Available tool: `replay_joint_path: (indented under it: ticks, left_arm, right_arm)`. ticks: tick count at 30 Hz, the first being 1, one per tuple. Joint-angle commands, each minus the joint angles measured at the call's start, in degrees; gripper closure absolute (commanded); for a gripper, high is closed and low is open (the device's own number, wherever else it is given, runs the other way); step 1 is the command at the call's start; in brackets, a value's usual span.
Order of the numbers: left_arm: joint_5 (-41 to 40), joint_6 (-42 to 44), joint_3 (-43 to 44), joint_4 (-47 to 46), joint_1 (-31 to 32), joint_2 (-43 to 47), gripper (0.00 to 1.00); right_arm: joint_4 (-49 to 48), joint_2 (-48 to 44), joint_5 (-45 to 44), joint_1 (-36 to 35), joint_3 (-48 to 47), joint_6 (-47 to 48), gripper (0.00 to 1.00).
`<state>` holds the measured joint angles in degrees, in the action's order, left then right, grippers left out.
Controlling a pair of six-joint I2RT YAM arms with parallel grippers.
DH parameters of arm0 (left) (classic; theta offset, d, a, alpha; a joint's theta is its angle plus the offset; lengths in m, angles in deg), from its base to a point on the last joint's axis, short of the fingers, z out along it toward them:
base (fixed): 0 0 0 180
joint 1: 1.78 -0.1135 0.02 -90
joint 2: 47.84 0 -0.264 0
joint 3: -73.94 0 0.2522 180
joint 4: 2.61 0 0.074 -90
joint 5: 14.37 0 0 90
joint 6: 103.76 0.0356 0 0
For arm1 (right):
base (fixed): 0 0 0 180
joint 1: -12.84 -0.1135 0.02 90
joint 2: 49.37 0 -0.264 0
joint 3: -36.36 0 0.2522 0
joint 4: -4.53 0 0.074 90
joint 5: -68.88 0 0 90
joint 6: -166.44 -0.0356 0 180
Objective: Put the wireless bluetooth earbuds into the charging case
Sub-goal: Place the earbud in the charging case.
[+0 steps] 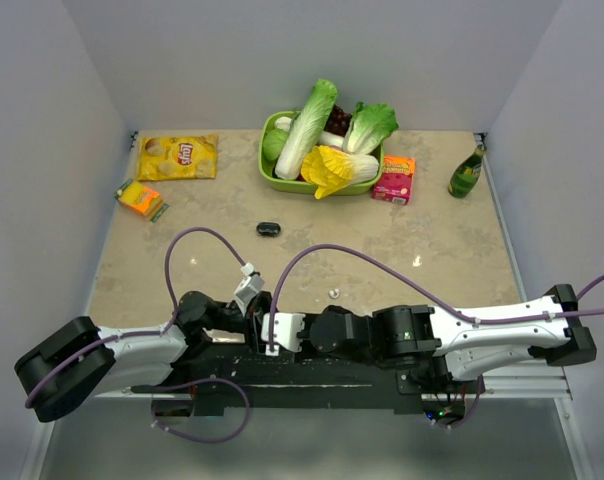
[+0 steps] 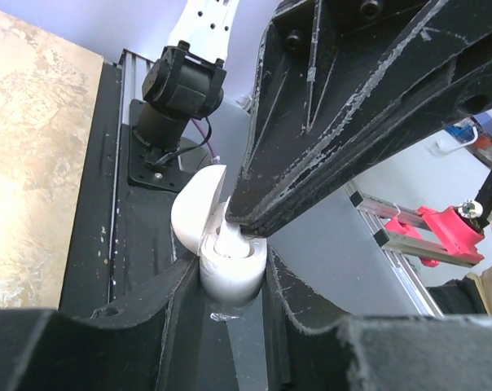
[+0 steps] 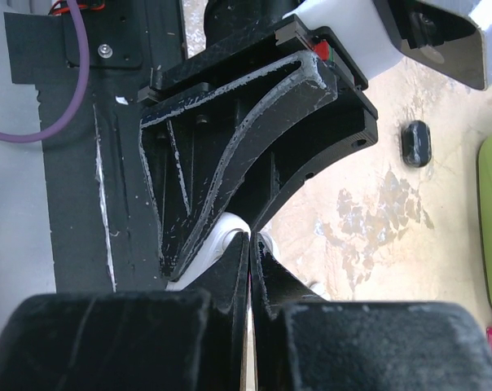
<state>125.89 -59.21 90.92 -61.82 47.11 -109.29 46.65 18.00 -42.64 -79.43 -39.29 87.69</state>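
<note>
The right gripper (image 3: pixel 250 244) is shut tight, its tips down in the open case (image 2: pixel 221 262) on an earbud (image 2: pixel 230 236) (whether they pinch its stem I cannot tell). The left gripper (image 2: pixel 232 292) is partly closed on the case body, holding it at the near edge of the table (image 1: pixel 432 250). In the left wrist view the lid hangs open at 10 o'clock.

An off-axis push could tilt the case in that grip or jam the earbud crooked, and pulling away could drag it back out. At 1 o'clock from the case lies a white speck (image 1: pixel 334 292), perhaps the second earbud.
</note>
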Motion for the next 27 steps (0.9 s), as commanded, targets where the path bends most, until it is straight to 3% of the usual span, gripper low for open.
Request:
replay_joint_path:
  ticks: [1,5,11,18,21,25,27]
  left_arm:
    - [0.10,-0.34,1.70,-15.71,0.25,0.90,1.00]
    - [-0.07,-0.25,1.70,-15.71,0.25,0.98,1.00]
    - [-0.25,0.10,1.61,-15.54,0.25,1.07,1.00]
    - [-0.78,0.89,1.52,-14.66,0.25,1.07,1.00]
    - [-2.00,2.12,1.26,-13.17,0.25,1.68,1.00]
    - [-8.22,7.47,0.73,-6.84,0.25,4.93,1.00]
    - [-11.22,10.80,0.29,-3.70,0.25,8.17,1.00]
  right_arm:
    - [-2.69,-0.67,0.69,-0.63,0.71,0.01,1.00]
    - [-2.43,-0.40,0.25,-0.63,0.63,-1.13,0.98]
    - [-3.57,-2.51,-2.21,-0.63,0.80,-2.81,0.73]
    - [-6.03,-6.19,-7.13,-0.72,-0.07,-4.47,0.58]
    - [-8.31,-11.37,-12.04,-0.72,-0.51,-6.32,0.55]
    - [-11.14,-18.50,-26.53,0.77,2.82,-12.70,0.48]
    - [-8.07,-19.82,-28.23,7.32,4.22,-17.55,0.46]
